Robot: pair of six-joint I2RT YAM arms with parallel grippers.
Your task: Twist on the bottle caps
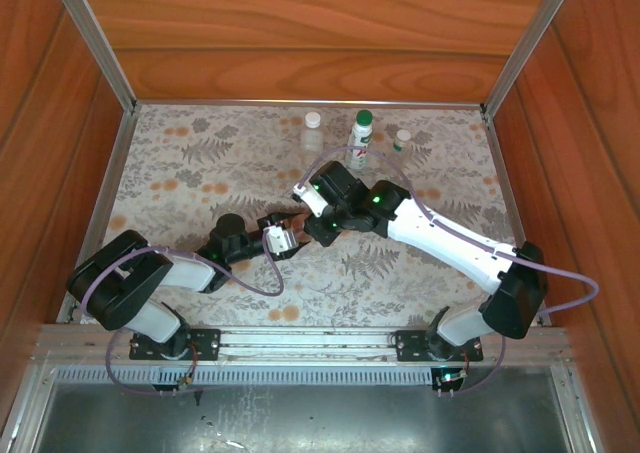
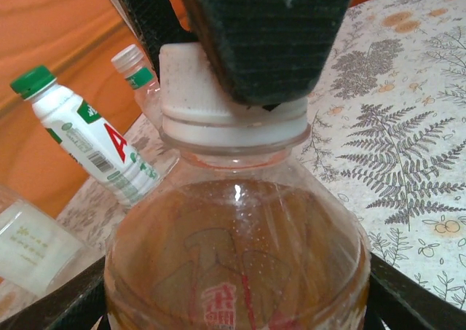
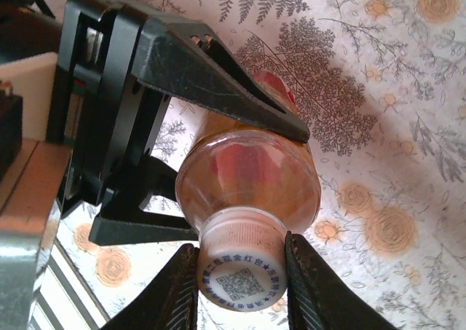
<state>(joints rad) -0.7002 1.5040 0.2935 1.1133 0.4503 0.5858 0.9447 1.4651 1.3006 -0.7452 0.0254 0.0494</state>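
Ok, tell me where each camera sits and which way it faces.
Top external: above and behind the arm bases, looking down on the fern-print table; both arms show, left claw near right claw.
Left wrist: on the left arm, facing along its own fingers at the amber plastic bottle they hold and its white round plastic cap.
Right wrist: on the right arm, looking past its own fingers onto that cap's top.
Both wrist views share bottle and cap.

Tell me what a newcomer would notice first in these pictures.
The amber bottle above mid-table is clamped by the left gripper, while the right gripper pinches its white cap. Along the far edge stand a white bottle with a green cap and two clear bottles.
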